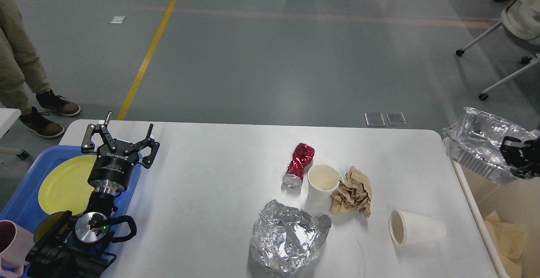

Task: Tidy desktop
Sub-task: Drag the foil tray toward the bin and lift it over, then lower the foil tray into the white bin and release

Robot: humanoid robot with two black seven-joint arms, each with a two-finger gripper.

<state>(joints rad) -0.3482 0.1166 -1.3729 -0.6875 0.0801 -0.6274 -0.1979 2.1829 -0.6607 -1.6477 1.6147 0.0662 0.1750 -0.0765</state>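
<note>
The white desktop [219,172] holds a crushed red can [298,165], an upright paper cup [321,182], a crumpled brown paper [352,190], a paper cup lying on its side [415,226] and a crumpled foil sheet [287,236]. My left gripper [122,136] stands open over the table's left edge, holding nothing. At the right frame edge my right gripper [515,155] is shut on the rim of a foil tray [476,145], held in the air past the table's right edge.
A blue tray [25,198] at the left carries a yellow plate [63,183], with a pink mug [12,242] beside it. A beige bin [504,210] with brown paper inside sits below the table's right edge. A person's legs [17,63] stand at far left.
</note>
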